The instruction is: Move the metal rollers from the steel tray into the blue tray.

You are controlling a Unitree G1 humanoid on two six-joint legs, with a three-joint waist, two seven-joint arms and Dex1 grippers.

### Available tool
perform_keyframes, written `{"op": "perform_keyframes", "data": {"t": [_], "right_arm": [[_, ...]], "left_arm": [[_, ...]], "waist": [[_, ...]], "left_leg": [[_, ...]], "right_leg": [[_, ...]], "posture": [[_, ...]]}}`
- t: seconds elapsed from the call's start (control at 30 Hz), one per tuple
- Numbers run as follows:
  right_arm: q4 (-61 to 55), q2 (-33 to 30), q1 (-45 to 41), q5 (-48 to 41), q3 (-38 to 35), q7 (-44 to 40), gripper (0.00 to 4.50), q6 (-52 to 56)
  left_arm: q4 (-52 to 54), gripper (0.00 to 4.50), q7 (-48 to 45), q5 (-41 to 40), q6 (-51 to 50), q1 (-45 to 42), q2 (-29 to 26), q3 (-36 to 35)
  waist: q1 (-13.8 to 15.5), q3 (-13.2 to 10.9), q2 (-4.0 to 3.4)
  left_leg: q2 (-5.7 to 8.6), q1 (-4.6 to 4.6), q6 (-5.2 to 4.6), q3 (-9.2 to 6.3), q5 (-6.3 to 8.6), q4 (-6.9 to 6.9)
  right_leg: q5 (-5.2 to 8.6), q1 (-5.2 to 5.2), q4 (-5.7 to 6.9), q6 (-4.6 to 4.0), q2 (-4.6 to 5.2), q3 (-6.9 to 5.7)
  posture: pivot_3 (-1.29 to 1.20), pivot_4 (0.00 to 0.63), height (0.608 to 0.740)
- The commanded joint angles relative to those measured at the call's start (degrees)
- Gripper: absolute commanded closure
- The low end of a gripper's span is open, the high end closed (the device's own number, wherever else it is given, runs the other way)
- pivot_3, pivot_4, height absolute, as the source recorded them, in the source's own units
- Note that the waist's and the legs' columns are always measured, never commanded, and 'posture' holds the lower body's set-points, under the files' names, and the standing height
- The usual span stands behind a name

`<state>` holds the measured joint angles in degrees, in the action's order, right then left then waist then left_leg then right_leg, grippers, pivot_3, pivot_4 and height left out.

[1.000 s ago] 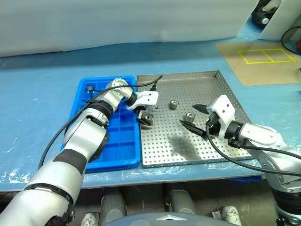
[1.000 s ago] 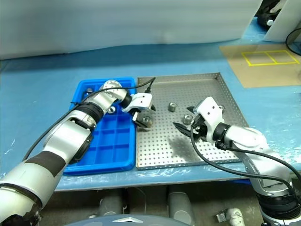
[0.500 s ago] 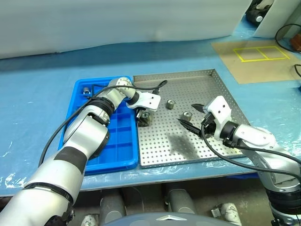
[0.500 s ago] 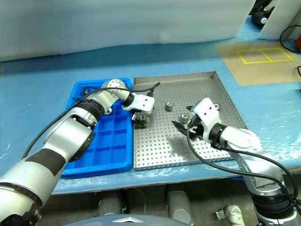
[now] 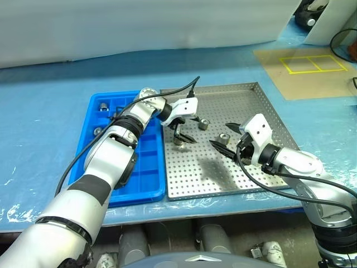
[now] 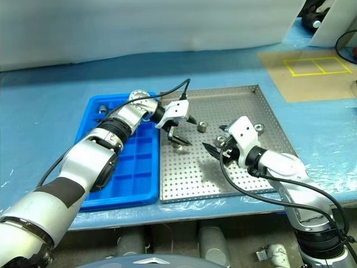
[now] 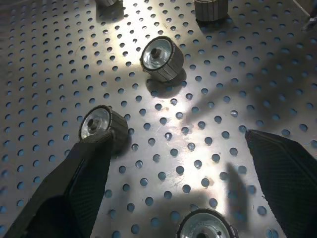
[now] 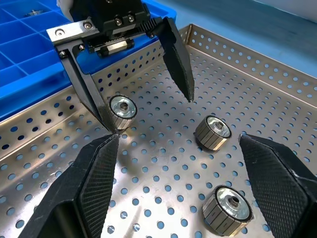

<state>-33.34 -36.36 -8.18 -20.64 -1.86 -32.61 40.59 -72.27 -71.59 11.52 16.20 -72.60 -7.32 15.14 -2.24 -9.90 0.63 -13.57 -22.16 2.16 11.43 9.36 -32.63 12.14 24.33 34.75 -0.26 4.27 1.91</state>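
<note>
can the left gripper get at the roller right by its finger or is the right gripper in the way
Probably yes. The left gripper is open over the steel tray, one finger beside that roller. The right gripper is open too and stands apart.

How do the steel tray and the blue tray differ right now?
Steel tray: silver-grey, square, wider, one flat perforated floor; blue tray: bright blue plastic, narrower, split into square compartments. Steel tray has five rollers loose on its floor; blue tray holds several in far compartments. Both sit side by side on the blue-covered table, each with a raised rim.
</note>
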Motion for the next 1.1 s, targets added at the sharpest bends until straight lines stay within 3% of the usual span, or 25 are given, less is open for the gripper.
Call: {"op": "perform_keyframes", "data": {"t": [0.03,0.4,0.73,1.1], "right_arm": [[-0.92,-0.3,-0.39,0.02,-1.3,0.32,0.51,-0.75],[-3.8,-0.48,-0.9,-5.98,-4.97,-0.73,0.51,1.8],[-6.01,-3.86,1.47,-5.69,-5.65,-0.33,0.51,3.04],[-7.16,-5.02,3.1,-4.66,-5.63,1.1,0.51,3.32]], "left_arm": [[-1.08,0.0,11.67,0.79,-1.98,-1.53,1.67,-1.46],[-3.25,0.0,19.85,-0.56,-6.83,1.1,6.24,-5.1],[-4.89,0.0,35.68,-2.11,-12.3,2.41,10.45,-9.97],[-5.06,0.0,35.37,-2.32,-16.66,4.74,13.32,-12.38]], "waist": [[-0.05,0.0,0.0],[-0.17,0.0,0.01],[-0.3,-0.01,0.01],[-1.14,-0.01,0.02]], "left_leg": [[0.01,-0.01,0.0,0.0,0.0,-0.02],[0.03,-0.02,-0.03,-0.01,0.02,-0.01],[0.04,-0.05,-0.05,-0.02,0.03,-0.04],[0.08,-0.12,-0.12,-0.02,0.08,-0.03]], "right_leg": [[0.0,0.0,0.0,0.0,0.01,0.0],[0.0,-0.01,-0.04,0.0,0.0,-0.01],[0.01,-0.01,-0.07,0.01,0.01,-0.03],[0.02,0.0,-0.2,0.04,0.02,-0.1]], "posture": [[-0.53,0.15,0.74],[-0.55,0.15,0.74],[-0.59,0.15,0.74],[-0.61,0.15,0.74]]}}
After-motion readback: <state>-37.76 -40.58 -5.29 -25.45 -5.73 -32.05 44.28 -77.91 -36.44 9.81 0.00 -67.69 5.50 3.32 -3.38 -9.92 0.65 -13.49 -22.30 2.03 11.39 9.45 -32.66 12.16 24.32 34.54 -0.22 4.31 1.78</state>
